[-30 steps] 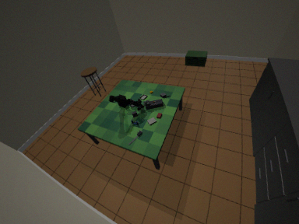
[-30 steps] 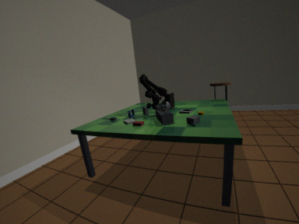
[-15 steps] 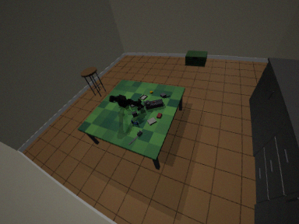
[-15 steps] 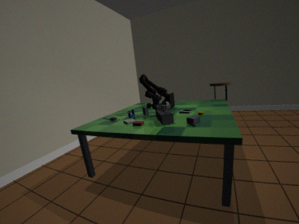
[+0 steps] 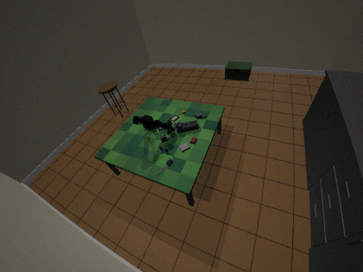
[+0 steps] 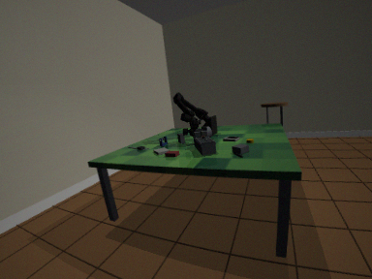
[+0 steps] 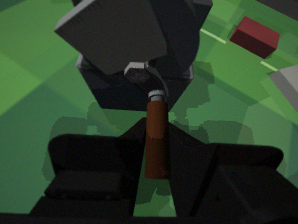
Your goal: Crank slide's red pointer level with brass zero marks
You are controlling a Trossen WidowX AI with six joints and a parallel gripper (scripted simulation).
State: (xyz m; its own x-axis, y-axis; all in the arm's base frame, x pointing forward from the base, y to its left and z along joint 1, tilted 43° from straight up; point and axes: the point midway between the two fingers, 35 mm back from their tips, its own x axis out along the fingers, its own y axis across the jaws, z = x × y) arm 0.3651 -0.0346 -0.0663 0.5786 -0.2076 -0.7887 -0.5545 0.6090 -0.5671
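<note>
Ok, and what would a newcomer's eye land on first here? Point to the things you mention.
Probably the brown crank handle (image 7: 157, 140), clamped in the dark gripper (image 7: 152, 122) in front of the grey machine (image 5: 187, 126) (image 6: 204, 145) (image 7: 115, 37). Then the bright green checkered table (image 5: 132, 151) (image 6: 257, 162), and the red block (image 5: 193, 140) (image 6: 171, 154) (image 7: 255, 37) beside the machine.

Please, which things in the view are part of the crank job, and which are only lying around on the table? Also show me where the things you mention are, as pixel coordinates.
For the job:
- grey machine (image 5: 188, 127) (image 6: 204, 145) (image 7: 127, 92)
- brown crank handle (image 7: 157, 135)
- end effector (image 7: 152, 122), closed on the handle

Only lying around:
- red block (image 5: 193, 140) (image 6: 171, 154) (image 7: 254, 37)
- yellow piece (image 5: 183, 111) (image 6: 250, 140)
- white flat piece (image 5: 184, 147) (image 6: 161, 151) (image 7: 289, 84) beside the red block
</note>
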